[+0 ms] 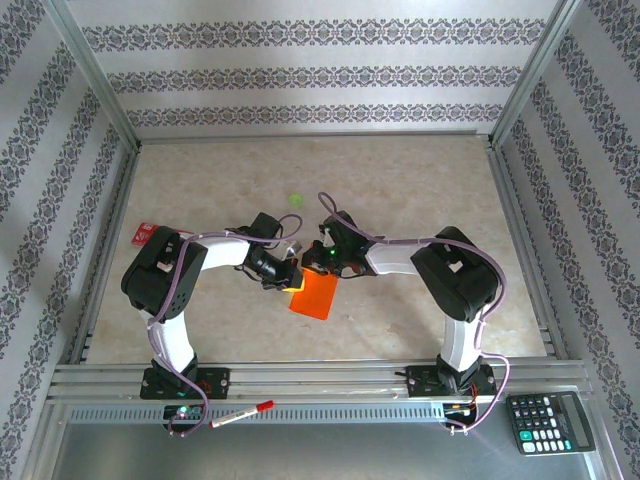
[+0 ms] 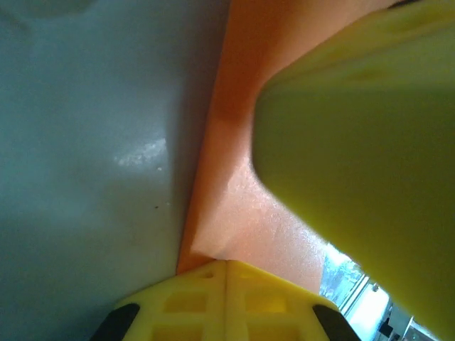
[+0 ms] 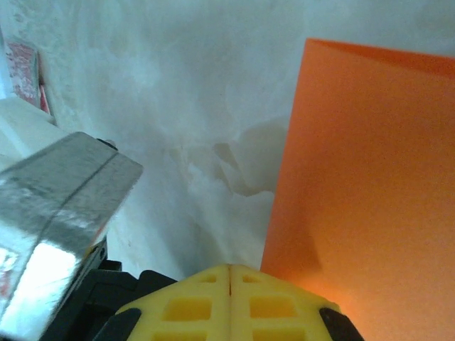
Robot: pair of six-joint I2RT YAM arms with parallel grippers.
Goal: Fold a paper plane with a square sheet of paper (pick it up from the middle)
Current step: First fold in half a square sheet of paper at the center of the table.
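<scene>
In the top external view a pale, marbled beige surface (image 1: 400, 190) is seen, closed in on three sides by walls (image 1: 320, 75) papered in white with dark floral bands and edged by a bare metal frame (image 1: 95, 80). The square sheet of paper (image 1: 315, 298), bright orange and slightly askew, lies just below the middle of the frame. The left pincer (image 1: 290, 278) is set at its upper-left corner and the right pincer (image 1: 320, 264) at its upper edge, the two nearly touching. A red card (image 1: 147, 235) lies at the left rim of the surface and a green spot (image 1: 294, 199) above the arms. On the grey ledge along the bottom, a calculator (image 1: 550, 422) is placed at lower right and a red-capped marker (image 1: 242, 414) at lower left.

In the left wrist view the left pincer (image 2: 226, 302) is shown with its yellow fingers pressed together at the bottom edge. The square sheet of paper (image 2: 242, 206) runs from their tips to the top of the frame, and a shadow is cast along its left side on the glossy surface (image 2: 85, 156). A blurred yellow shape (image 2: 370, 156) covers the right half. Whether the paper is pinched cannot be told.

In the right wrist view the right pincer (image 3: 229, 302) is likewise closed, with the fingers met at bottom centre. The square sheet of paper (image 3: 362, 177) takes up the right side and reaches the fingertips at its lower left, but a grip cannot be confirmed. A shiny metal block (image 3: 57, 206) sits at left, and the red card (image 3: 21, 71) lies in the upper-left corner.
</scene>
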